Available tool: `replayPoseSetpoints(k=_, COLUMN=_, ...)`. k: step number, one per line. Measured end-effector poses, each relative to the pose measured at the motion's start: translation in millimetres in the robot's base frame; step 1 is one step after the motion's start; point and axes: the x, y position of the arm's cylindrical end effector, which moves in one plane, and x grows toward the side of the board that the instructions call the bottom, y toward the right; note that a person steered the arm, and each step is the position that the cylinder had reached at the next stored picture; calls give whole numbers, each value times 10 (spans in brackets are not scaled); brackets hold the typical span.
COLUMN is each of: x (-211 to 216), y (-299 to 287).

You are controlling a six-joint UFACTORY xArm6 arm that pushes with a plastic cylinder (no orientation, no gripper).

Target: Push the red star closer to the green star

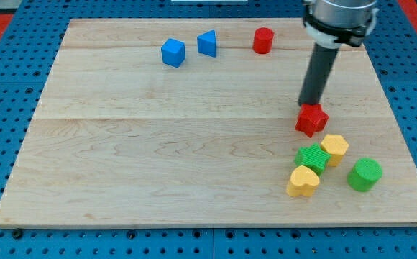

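Note:
The red star [311, 120] lies on the wooden board [158, 158] at the view's right. My tip [308, 105] stands at the star's top edge, touching it or nearly so. The green star [312, 157] lies a short way below the red star, with a small gap between them. It sits between a yellow hexagon-like block [334, 149] on its upper right and a yellow heart-shaped block [303, 181] below it.
A green cylinder [364, 174] stands to the right of the yellow blocks. A red cylinder [263, 40] and two blue blocks [172, 52] [207, 43] lie along the board's top edge. The board's right edge runs close to the cluster.

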Motion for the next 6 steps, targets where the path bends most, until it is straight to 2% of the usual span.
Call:
replayPoseSetpoints(k=1, x=4, y=453)
replayPoseSetpoints(k=2, x=160, y=526)
replayPoseSetpoints(k=4, x=244, y=-236)
replayPoseSetpoints(k=5, x=121, y=-266)
replayPoseSetpoints(k=6, x=-27, y=-635)
